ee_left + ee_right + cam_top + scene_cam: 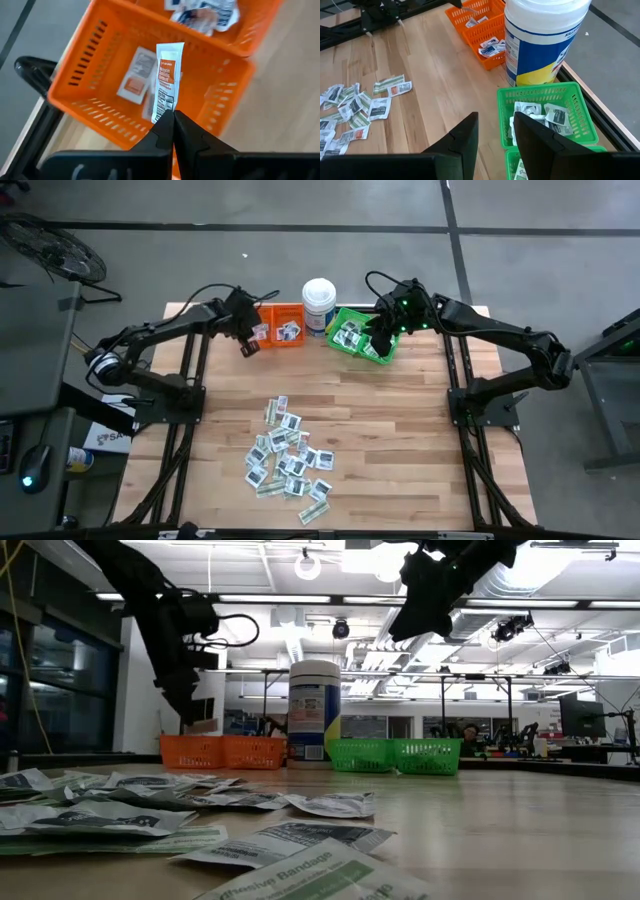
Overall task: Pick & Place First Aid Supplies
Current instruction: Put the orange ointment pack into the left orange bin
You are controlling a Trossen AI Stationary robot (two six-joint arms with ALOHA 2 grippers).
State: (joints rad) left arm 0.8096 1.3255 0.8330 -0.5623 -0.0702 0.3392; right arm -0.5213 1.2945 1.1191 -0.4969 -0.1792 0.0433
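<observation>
I see the table (400,430) with packets (288,458) heaped near its front edge. At the far side, my left gripper (172,122) — clamped on one white-and-orange packet (167,80) — hangs over the orange bin (280,326); my right gripper (495,131), jaws parted and empty, hovers above the green bin (585,107).

Wooden slat table (400,440), light finish, on a dark frame. At its far edge, three containers in a row: orange slotted bin (283,326), tall white round tub (319,304) with blue-and-yellow label, green slotted bin (360,335). Tub stands upright between the two bins, just beside each. Grey concrete floor (520,220) around the table. Low view: ceiling strip lights (300,598), dark windows (50,690) at one side, and a person (468,733) seated at a distant bench.
</observation>
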